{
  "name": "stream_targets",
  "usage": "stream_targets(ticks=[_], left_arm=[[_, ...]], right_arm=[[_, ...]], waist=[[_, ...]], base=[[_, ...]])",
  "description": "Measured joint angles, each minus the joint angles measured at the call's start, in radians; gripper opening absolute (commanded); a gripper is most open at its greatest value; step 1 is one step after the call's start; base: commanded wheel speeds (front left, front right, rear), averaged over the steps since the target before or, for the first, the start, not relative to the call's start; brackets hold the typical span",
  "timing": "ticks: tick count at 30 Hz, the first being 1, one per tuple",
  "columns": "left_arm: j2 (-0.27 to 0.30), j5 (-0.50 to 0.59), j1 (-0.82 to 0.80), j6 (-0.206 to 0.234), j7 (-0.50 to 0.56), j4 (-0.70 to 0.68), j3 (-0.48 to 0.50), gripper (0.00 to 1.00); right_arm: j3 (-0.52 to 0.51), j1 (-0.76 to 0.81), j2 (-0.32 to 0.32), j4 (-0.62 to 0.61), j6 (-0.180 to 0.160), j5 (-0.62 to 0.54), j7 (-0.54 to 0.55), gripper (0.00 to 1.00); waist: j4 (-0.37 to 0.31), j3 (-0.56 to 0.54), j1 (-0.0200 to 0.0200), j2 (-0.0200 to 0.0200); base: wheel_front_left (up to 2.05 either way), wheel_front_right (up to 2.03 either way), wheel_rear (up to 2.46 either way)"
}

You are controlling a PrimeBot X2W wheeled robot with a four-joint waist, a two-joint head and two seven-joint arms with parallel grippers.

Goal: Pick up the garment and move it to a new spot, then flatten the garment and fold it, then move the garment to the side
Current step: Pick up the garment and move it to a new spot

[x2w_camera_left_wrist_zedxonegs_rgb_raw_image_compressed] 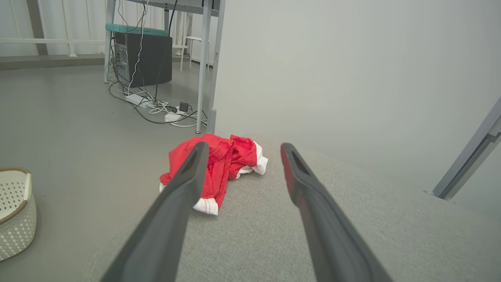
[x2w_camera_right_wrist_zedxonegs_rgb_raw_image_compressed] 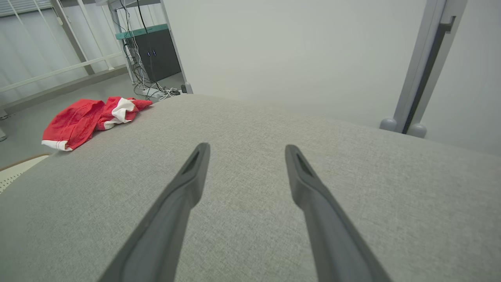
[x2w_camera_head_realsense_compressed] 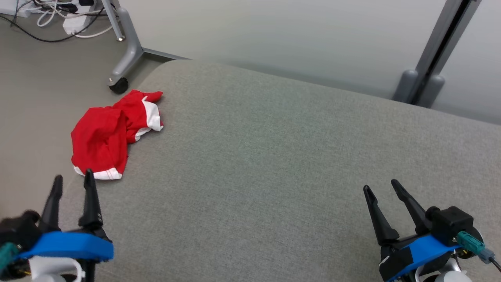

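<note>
A red garment (x2w_camera_head_realsense_compressed: 107,135) with white trim lies crumpled at the left edge of the grey upholstered surface (x2w_camera_head_realsense_compressed: 274,156). It also shows ahead of the left fingers as the garment (x2w_camera_left_wrist_zedxonegs_rgb_raw_image_compressed: 219,164), and far left as the garment (x2w_camera_right_wrist_zedxonegs_rgb_raw_image_compressed: 86,119). My left gripper (x2w_camera_head_realsense_compressed: 73,178) hovers open just in front of its near hem, nothing between its fingers. In its own wrist view the left gripper (x2w_camera_left_wrist_zedxonegs_rgb_raw_image_compressed: 242,150) points at the cloth. My right gripper (x2w_camera_head_realsense_compressed: 380,186) stands open over bare fabric at the lower right, far from the garment; the right gripper (x2w_camera_right_wrist_zedxonegs_rgb_raw_image_compressed: 246,150) holds nothing.
The surface drops off to a grey floor on the left. A white lattice basket (x2w_camera_left_wrist_zedxonegs_rgb_raw_image_compressed: 13,213) stands on that floor. A wheeled grey stand leg (x2w_camera_head_realsense_compressed: 125,51) and loose cables (x2w_camera_head_realsense_compressed: 58,15) lie beyond the garment. A grey post (x2w_camera_head_realsense_compressed: 434,55) rises at the back right.
</note>
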Motion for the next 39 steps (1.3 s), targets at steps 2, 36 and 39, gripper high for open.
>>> stream_targets(ticks=[2, 36, 39], left_arm=[[0.024, -0.024, -0.048, 0.009, 0.061, -0.006, 0.025, 1.00], [0.308, -0.243, -0.439, 0.121, 0.499, 0.482, 0.258, 0.00], [0.362, -0.217, -0.486, 0.089, 0.455, 0.474, 0.249, 0.00]], right_arm=[[0.000, -0.013, -0.006, -0.018, 0.000, -0.008, 0.010, 1.00], [0.035, -0.163, -0.096, -0.224, 0.000, -0.042, 0.101, 1.00], [0.043, -0.163, -0.080, -0.189, 0.000, -0.031, 0.079, 1.00]], waist=[[-0.017, 0.027, 0.0000, 0.0000], [-0.291, 0.425, 0.0000, 0.0000], [-0.285, 0.372, 0.0000, 0.0000]], base=[[0.00, 0.00, 0.00], [0.00, 0.00, 0.00], [0.00, 0.00, 0.00]])
